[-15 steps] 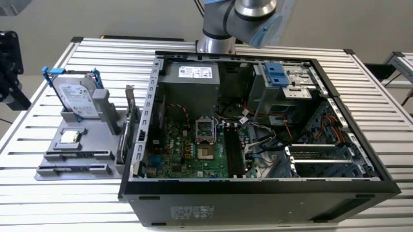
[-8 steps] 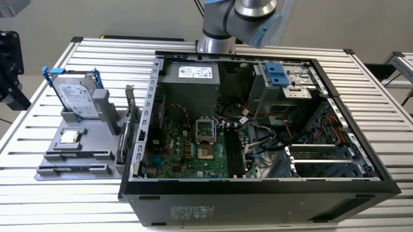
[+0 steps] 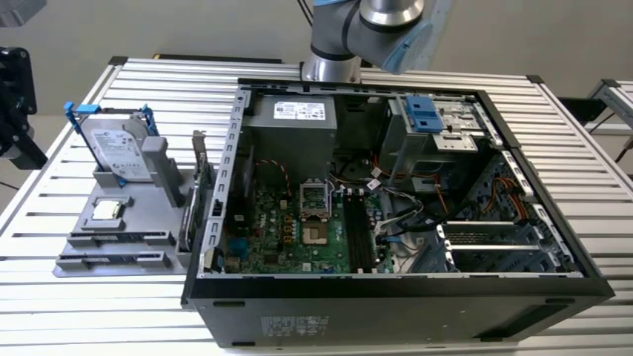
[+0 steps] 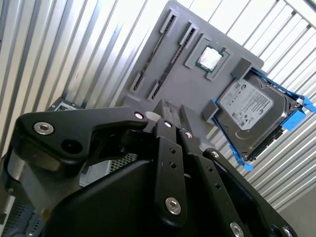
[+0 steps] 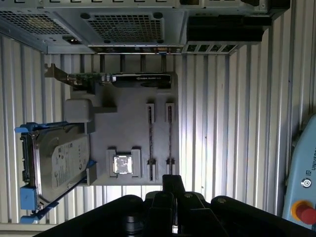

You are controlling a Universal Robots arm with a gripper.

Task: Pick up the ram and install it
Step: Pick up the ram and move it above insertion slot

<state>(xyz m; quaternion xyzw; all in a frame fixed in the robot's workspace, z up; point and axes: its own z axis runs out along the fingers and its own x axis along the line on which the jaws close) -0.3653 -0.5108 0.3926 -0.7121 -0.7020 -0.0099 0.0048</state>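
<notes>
Hand (image 5: 173, 178), fingers closed together on nothing, hangs above the ram (image 5: 170, 140) in the grey tray (image 5: 123, 128).

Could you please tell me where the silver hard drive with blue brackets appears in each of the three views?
Exterior view: the hard drive leans on the grey tray, at the exterior view's left of the computer case.
Second wrist view: the hard drive sits at the tray's edge, next to the processor chip.
First wrist view: the hard drive is on the tray, beside the chip.
Shared landmark: the processor chip.
</notes>
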